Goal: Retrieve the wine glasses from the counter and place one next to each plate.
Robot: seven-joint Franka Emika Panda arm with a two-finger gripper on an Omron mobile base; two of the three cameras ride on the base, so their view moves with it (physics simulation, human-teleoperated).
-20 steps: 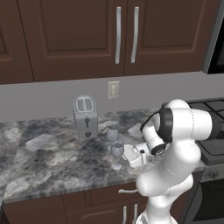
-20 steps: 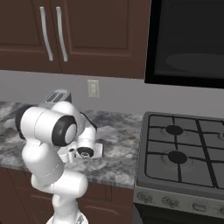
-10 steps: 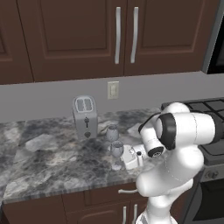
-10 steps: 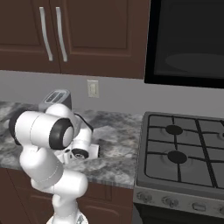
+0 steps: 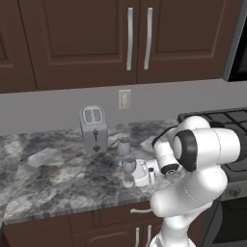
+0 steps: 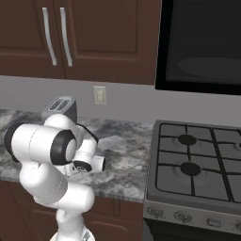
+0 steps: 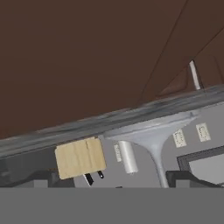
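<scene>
Two clear wine glasses stand on the grey marbled counter (image 5: 48,178) right of the toaster: a far wine glass (image 5: 124,147) and a near wine glass (image 5: 129,165). My gripper (image 5: 136,175) lies low over the counter, right against the near glass, and it is open. The hand view is rolled upside down. There the near glass's foot and stem (image 7: 152,136) stand between the two tips of the gripper (image 7: 114,179), closer to the right one. Nothing is clamped. The plates are out of view.
A silver toaster (image 5: 94,128) (image 6: 60,109) stands at the back by a wall outlet (image 5: 125,99). A gas stove (image 5: 226,120) (image 6: 197,164) borders the counter (image 6: 127,150) on the right. In the hand view a wooden block (image 7: 81,156) stands left of the glass.
The arm has folded lower and its elbow has swung out. The hand has edged a little left toward the near glass. Both glasses stand where they were.
</scene>
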